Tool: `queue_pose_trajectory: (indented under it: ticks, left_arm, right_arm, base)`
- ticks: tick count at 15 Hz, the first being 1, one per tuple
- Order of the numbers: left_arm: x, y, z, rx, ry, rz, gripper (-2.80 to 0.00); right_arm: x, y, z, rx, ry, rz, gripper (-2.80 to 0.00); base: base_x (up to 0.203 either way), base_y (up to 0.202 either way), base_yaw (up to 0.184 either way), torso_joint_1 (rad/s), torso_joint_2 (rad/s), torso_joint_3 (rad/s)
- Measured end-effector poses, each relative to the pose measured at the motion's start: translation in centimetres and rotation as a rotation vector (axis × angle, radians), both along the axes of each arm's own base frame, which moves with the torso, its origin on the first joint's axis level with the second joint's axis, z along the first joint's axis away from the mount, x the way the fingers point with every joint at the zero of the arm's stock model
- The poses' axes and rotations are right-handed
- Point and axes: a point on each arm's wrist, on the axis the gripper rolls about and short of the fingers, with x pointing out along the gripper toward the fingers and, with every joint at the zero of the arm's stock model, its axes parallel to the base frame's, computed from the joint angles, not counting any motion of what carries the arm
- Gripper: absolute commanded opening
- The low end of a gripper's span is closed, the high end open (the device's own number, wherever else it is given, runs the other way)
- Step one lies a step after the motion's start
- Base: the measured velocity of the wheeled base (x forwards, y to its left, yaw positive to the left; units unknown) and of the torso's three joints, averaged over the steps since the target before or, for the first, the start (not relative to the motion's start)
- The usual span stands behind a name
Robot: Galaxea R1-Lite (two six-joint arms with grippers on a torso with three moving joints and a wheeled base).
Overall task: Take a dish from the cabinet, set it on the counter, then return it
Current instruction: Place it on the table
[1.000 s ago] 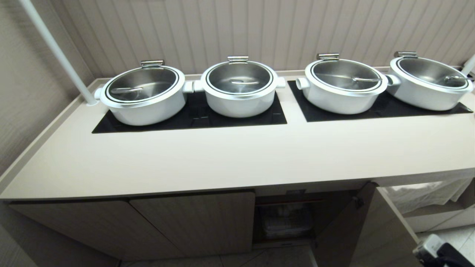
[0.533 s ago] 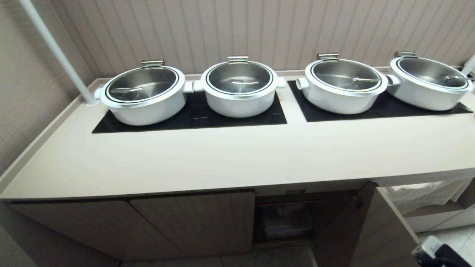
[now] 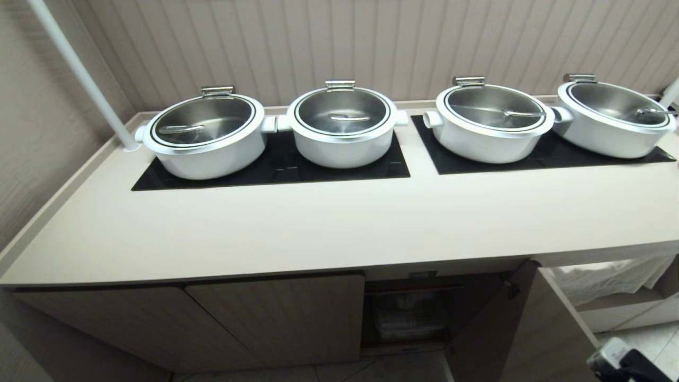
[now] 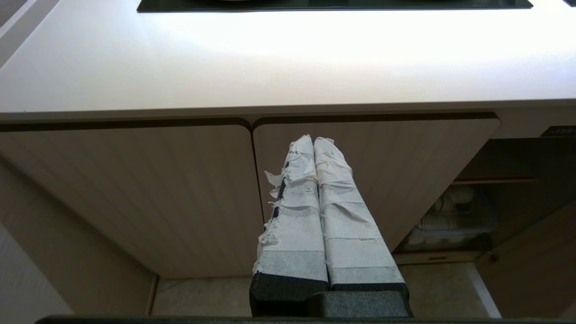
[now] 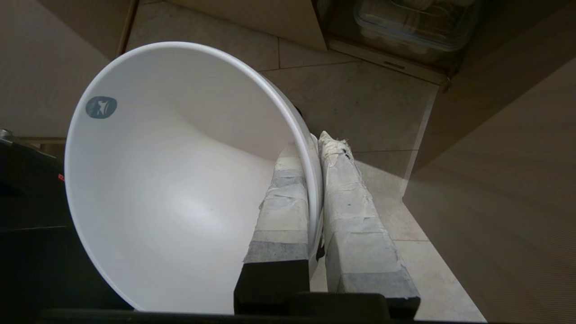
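The dish (image 5: 171,180), a plain white bowl with a small grey mark inside, hangs tilted above the tiled floor in the right wrist view. My right gripper (image 5: 315,146) is shut on its rim, one taped finger inside and one outside. It is low, in front of the open cabinet (image 3: 408,313); the head view catches only a bit of the right arm (image 3: 618,363) at the bottom right corner. The beige counter (image 3: 339,228) stretches above the cabinet. My left gripper (image 4: 313,140) is shut and holds nothing, parked facing the closed wood-grain doors (image 4: 180,198).
Several white glass-lidded pots (image 3: 342,124) stand on black cooktop panels (image 3: 276,170) at the back of the counter. The cabinet's open door (image 3: 520,329) swings out to the right. A clear plastic bin (image 5: 414,22) sits inside. A white pole (image 3: 79,74) rises at back left.
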Motion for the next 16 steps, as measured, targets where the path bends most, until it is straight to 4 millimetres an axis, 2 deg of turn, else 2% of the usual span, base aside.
queue_pose_trajectory:
  ticks: [11,16]
  left_arm:
    - [0.0,0.0,0.0,0.0,0.0,0.0,-2.8]
    - [0.0,0.0,0.0,0.0,0.0,0.0,-2.8]
  right_arm:
    - [1.3,1.0,1.6,0.052,0.036,-0.09,-2.8]
    - [1.7,1.2,1.7,0.049,0.031,-0.12,-2.8]
  base:
    - [0.0,0.0,0.0,0.0,0.0,0.0]
    - [0.0,0.0,0.0,0.0,0.0,0.0]
